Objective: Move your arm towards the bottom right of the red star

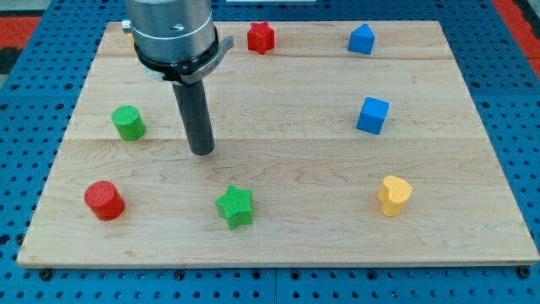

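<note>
Camera view's top: small ridged red star (261,37) (five stubby points) on the pale board (287,228).

This looks to me like a robotics lab bench, not a home or a shop. My arm's metal housing (173,34) hangs over a pale wooden tabletop (337,228) made of joined planks, and that board sits on a blue perforated base plate (25,101) with a regular grid of mounting holes, the sort used for fixing test rigs. A red strip of the same kind shows at the view's top corners. What lies on the board are small printed plastic shapes in plain colours, such as the red star (261,37), a blue cube (372,116) and a green star (234,206), set out well apart like test pieces.
</note>
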You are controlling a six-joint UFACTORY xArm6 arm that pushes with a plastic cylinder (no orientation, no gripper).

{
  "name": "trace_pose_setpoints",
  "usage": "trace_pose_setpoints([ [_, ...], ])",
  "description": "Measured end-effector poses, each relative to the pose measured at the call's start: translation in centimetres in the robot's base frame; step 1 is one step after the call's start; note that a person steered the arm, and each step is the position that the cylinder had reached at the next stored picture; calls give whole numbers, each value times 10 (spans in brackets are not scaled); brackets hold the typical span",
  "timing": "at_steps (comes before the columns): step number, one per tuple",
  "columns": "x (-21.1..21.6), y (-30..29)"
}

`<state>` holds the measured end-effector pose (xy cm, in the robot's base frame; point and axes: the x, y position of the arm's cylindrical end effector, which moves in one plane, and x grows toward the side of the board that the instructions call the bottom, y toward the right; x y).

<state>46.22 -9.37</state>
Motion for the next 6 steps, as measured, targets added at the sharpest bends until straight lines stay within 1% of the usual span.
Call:
trace_pose_setpoints([
  [1, 0, 18],
  [3, 1, 13],
  [4, 1, 29],
  [5, 1, 32],
  [6, -31, 51],
])
